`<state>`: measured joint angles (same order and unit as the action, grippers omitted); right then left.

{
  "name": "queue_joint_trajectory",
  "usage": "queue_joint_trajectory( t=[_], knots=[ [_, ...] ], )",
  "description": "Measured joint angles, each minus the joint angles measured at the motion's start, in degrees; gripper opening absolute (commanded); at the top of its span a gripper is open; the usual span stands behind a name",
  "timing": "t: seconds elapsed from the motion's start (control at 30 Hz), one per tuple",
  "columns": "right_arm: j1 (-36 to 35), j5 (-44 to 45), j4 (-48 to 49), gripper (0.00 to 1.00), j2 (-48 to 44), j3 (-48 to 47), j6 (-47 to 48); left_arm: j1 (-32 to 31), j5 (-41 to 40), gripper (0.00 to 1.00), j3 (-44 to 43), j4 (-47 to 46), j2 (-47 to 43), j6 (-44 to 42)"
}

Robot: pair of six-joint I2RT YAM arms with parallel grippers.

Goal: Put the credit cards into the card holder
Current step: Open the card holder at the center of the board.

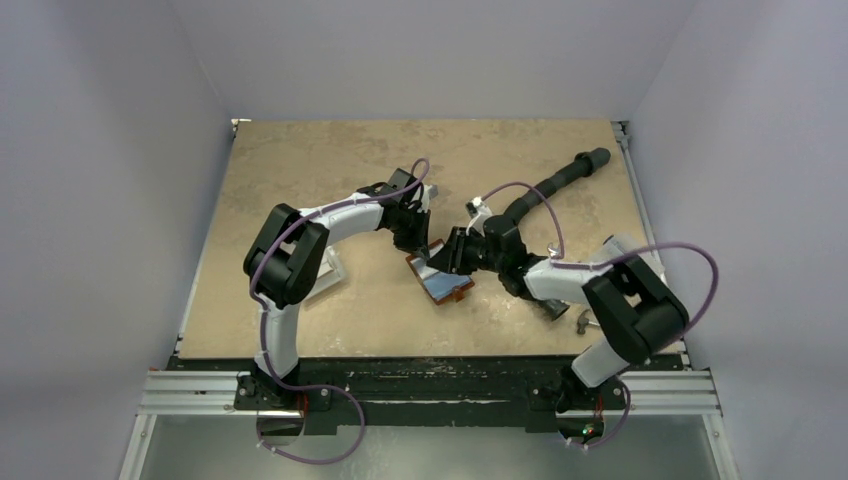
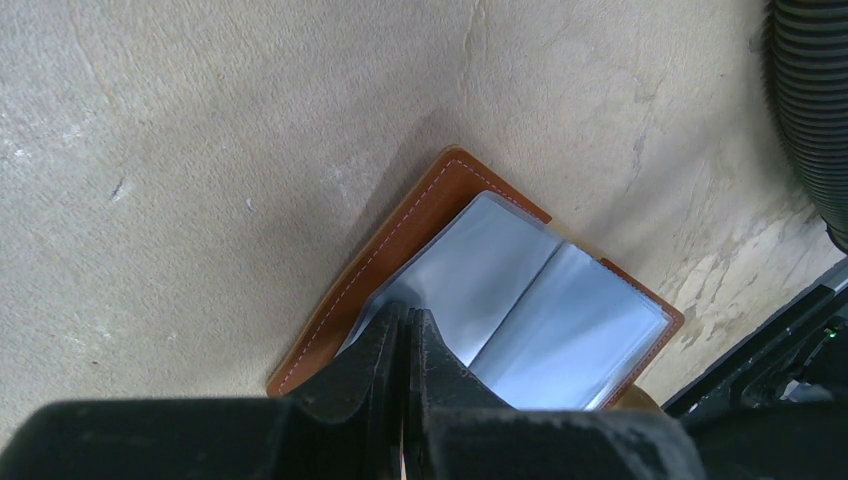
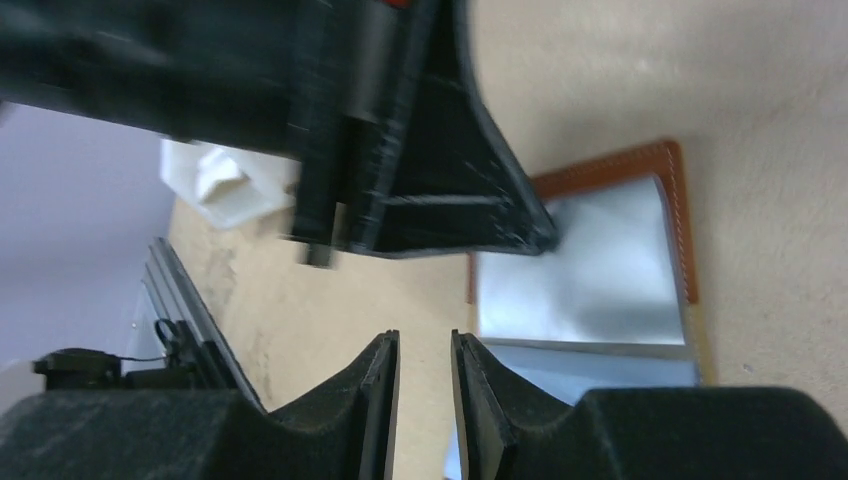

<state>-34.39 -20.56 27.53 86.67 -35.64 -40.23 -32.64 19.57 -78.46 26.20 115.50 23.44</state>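
The card holder [image 1: 441,284] lies open on the counter [image 1: 300,170] between the arms, with its grey pockets up. The left fingers [image 2: 380,350] are shut, their tips at a pocket edge. The right fingers [image 3: 372,395] stand narrowly apart and empty, above the holder. No loose credit cards show, and I cannot tell whether any are already inside.

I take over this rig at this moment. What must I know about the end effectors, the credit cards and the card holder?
Left end effector: shut, tip on the grey pockets of the card holder; whether it pinches a sleeve is unclear.
Right end effector: jaws slightly apart, nothing between them, close to the holder.
The card holder lies open on the table.
No loose credit cards are visible; whether any sits in a pocket I cannot tell.
Left to do: find the cards and insert them.
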Motion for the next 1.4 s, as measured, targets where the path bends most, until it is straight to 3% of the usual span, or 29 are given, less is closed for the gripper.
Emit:
queue_joint_trajectory(
  t=[0.2,0.47,0.87,1.03,1.4],
  knots=[
    [0.02,-0.70,8.85,0.31,10.62,5.38,-2.36,0.00,0.07,0.00,0.00,0.02,0.00,0.00],
    [0.39,-1.49,27.54,0.30,13.75,13.20,-5.42,0.00,0.09,0.00,0.00,0.04,0.00,0.00],
    [0.37,-1.44,8.50,0.36,-1.29,10.93,-1.90,0.00,0.09,0.00,0.00,0.07,0.00,0.00],
    [0.37,-1.44,9.68,0.35,1.49,11.54,-1.90,0.00,0.09,0.00,0.00,0.07,0.00,0.00],
    [0.63,-2.47,24.37,0.34,7.56,17.75,-3.78,0.00,0.11,0.00,0.00,0.09,0.00,0.00]
  ],
)
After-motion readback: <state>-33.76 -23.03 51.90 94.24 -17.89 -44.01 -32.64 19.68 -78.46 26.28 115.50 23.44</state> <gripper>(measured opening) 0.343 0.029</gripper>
